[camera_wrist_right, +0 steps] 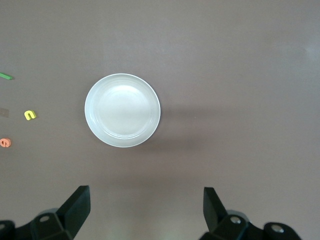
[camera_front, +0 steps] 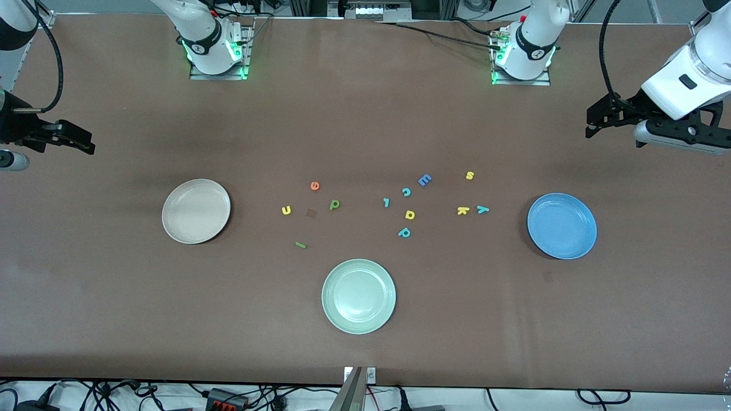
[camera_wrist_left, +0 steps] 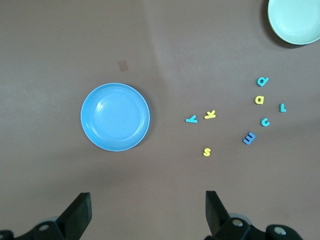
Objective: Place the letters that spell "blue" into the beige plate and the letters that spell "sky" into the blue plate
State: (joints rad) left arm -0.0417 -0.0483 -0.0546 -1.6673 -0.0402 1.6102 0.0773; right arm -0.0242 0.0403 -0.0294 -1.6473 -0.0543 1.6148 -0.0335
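The beige plate (camera_front: 196,210) and the blue plate (camera_front: 562,225), both round and shallow with raised rims, hold nothing. The pale green plate (camera_front: 358,295) is bare too and cut off in the left wrist view. The small toy letters lie flat on the brown table (camera_front: 114,314) between the plates: orange e (camera_front: 314,185), yellow u (camera_front: 286,210), green b (camera_front: 334,204) and stick l (camera_front: 300,245) toward the beige plate; yellow s (camera_front: 469,175), k (camera_front: 462,210) and teal y (camera_front: 483,209) toward the blue one. The left gripper (camera_wrist_left: 148,212) and the right gripper (camera_wrist_right: 146,210) wait at the table's ends, fingers spread.

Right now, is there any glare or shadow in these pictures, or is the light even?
Front view: soft sheen inside the pale green plate, faint dark bands across the table. Right wrist view: a smudgy shadow beside the beige plate. Left wrist view: light glare in the blue plate.
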